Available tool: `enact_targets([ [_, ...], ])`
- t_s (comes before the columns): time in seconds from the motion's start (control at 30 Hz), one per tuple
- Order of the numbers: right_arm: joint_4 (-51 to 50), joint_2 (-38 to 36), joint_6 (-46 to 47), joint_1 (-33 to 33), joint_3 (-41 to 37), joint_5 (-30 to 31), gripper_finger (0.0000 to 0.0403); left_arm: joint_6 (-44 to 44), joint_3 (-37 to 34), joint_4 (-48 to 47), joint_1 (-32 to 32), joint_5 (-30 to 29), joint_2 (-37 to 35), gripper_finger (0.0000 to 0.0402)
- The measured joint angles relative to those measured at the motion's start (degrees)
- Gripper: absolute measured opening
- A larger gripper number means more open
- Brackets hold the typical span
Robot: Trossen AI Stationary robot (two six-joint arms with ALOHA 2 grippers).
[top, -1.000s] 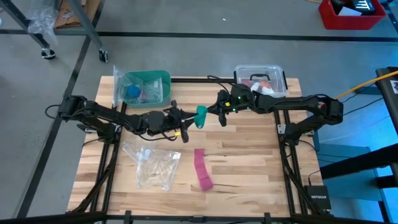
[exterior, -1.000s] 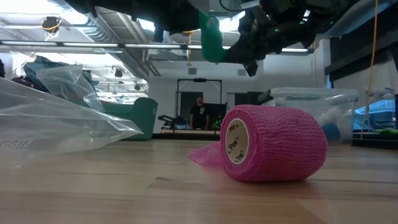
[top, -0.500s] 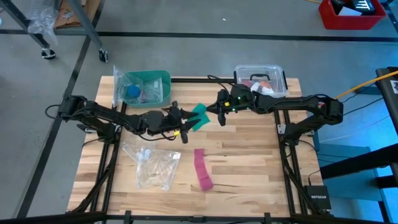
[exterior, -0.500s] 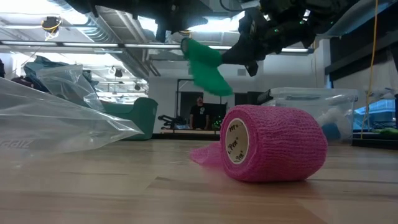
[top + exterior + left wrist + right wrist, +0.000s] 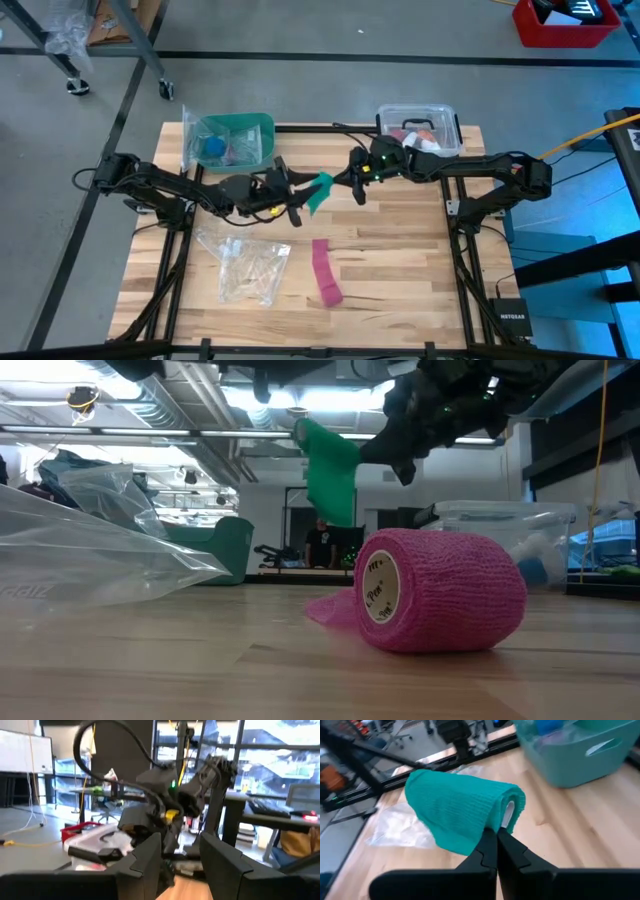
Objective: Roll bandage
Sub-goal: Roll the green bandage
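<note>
Aloft, right hand (image 5: 496, 836) pinched on bandage (image 5: 462, 807)

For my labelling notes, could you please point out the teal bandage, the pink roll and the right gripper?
teal bandage (image 5: 465, 807): right wrist view, middle of the cloth.
pink roll (image 5: 445, 592): low view, its side.
right gripper (image 5: 496, 837): right wrist view, between the fingertips.

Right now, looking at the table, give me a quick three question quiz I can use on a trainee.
1. True or false: the teal bandage lies flat on the table.
2. Which gripper pinches the bandage? A) left gripper B) right gripper
3. Fill in: the roll resting on the wood in the low view is ____.

Key: 1 false, it hangs in the air. 2 B; the left gripper's fingers stand apart. 3 pink: the pink roll.
</note>
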Motion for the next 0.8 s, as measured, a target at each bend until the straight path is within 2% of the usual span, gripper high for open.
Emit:
enact_targets([
  [0.33, -16.2, 0.0, 4.8, 0.0, 0.0, -12.3, 0.0, -9.6, 0.0, -15.5, 0.0, 0.0, 0.0, 0.0127],
  [0.6, -25.3, 0.0, 10.9, 0.0, 0.0, -23.0, 0.0, -15.7, 0.0, -23.9, 0.0, 0.0, 0.0, 0.0127],
  [0.7, -26.8, 0.0, 11.2, -0.1, 0.0, -22.6, 0.0, -16.7, 0.0, -25.5, 0.0, 0.0, 0.0, 0.0127],
  [0.8, -26.5, 0.0, 10.7, -1.6, 0.0, -17.9, 0.0, -17.7, 0.0, -25.8, 0.0, 0.1, 0.0, 0.0127],
])
